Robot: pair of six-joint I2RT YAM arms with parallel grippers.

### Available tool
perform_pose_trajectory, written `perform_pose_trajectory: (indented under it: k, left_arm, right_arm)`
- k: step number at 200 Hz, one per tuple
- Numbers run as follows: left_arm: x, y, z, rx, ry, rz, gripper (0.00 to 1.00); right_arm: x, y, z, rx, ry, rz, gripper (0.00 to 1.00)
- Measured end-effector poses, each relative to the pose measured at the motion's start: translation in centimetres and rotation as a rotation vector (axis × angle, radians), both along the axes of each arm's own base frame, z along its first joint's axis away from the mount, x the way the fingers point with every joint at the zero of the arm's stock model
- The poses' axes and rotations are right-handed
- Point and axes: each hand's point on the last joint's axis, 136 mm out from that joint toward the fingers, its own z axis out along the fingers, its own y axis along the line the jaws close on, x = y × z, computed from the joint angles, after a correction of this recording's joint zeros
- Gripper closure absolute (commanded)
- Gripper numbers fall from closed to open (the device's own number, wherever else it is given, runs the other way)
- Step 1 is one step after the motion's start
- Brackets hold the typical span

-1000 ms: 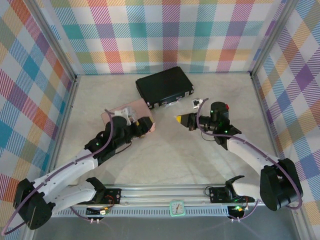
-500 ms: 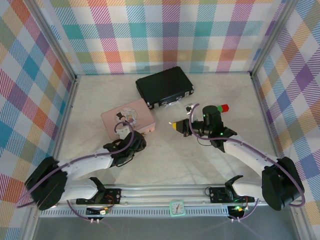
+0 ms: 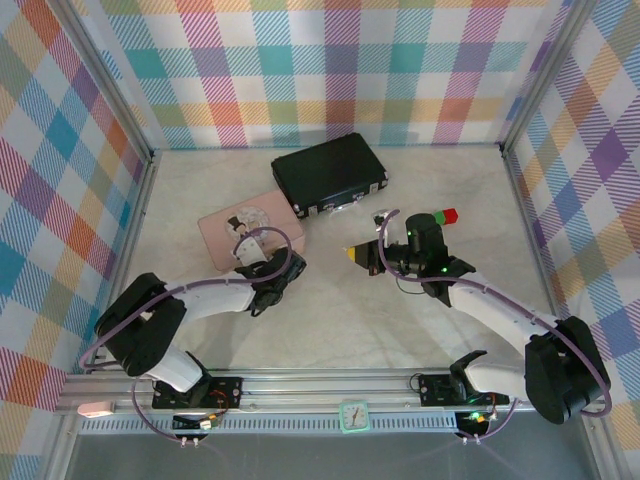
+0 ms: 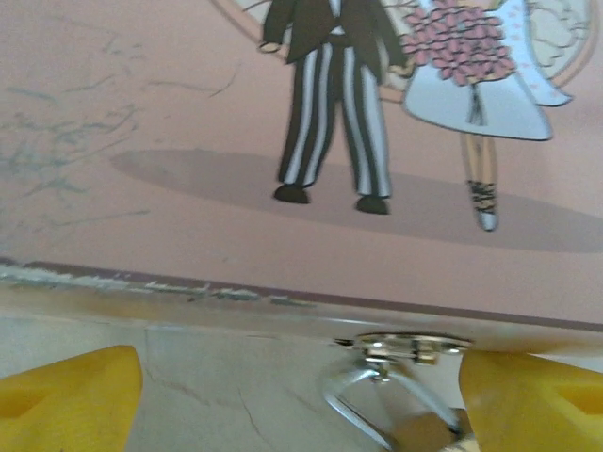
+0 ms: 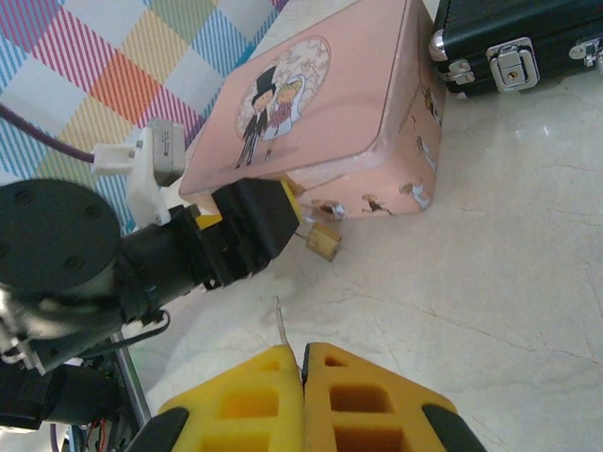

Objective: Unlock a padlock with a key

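Observation:
The padlock (image 5: pixel 325 242), a tiny brass body on a silver shackle (image 4: pixel 396 407), hangs from a hasp (image 4: pixel 405 347) on the near edge of the pink box (image 3: pixel 232 240). My left gripper (image 4: pixel 301 400) is open, its yellow fingertips (image 4: pixel 66 395) wide apart on either side of the shackle, which sits close to the right one. My right gripper (image 5: pixel 303 363) is shut on the key, whose thin silver blade (image 5: pixel 281 325) sticks out toward the padlock with a short gap between them. Seen from above, the right gripper (image 3: pixel 352 254) faces the left gripper (image 3: pixel 290 264) across bare table.
A black case (image 3: pixel 330 175) with metal latches lies behind the pink box (image 5: pixel 330 122). A green-and-red block (image 3: pixel 443 215) sits behind my right arm. Plaid walls close in the back and both sides.
My left arm has folded back and its gripper dropped from the box's right corner to its near edge, jaws wider. The box shifted slightly left. My right gripper moved slightly down and nearer.

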Motion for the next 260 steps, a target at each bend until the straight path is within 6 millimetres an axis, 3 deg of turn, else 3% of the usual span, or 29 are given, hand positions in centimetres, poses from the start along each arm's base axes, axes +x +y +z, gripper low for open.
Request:
perform_pose_trajectory:
  k: [42, 87, 134, 153, 177, 236, 260]
  left_arm:
    - [2.2, 1.2, -0.7, -0.032, 0.025, 0.011, 0.12]
    - [2.9, -1.9, -0.9, -0.167, 0.015, -0.12, 0.19]
    - [2.7, -2.9, -2.7, -0.206, 0.019, -0.163, 0.27]
    - [2.9, -2.8, -2.8, -0.184, 0.01, -0.156, 0.36]
    - [3.2, -2.3, -3.3, -0.128, 0.009, -0.149, 0.55]
    - [4.1, -1.8, -3.7, -0.046, -0.007, -0.137, 0.76]
    - [4.9, -2.8, -3.5, -0.095, -0.035, -0.152, 0.89]
  right_arm:
    - [-0.1, -0.1, -0.2, -0.013, 0.0, 0.005, 1.0]
    - [-0.2, -0.2, 0.2, -0.011, -0.012, -0.002, 1.0]
    - [-0.2, -0.3, 0.1, -0.013, -0.009, -0.002, 1.0]
    - [-0.2, -0.3, 0.1, -0.015, -0.011, -0.003, 1.0]
    - [-0.3, -0.4, 0.4, -0.014, -0.018, -0.006, 1.0]
    - [-0.3, -0.5, 0.3, -0.018, -0.013, -0.009, 1.0]
    - [-0.3, -0.5, 0.2, -0.018, -0.011, -0.009, 1.0]
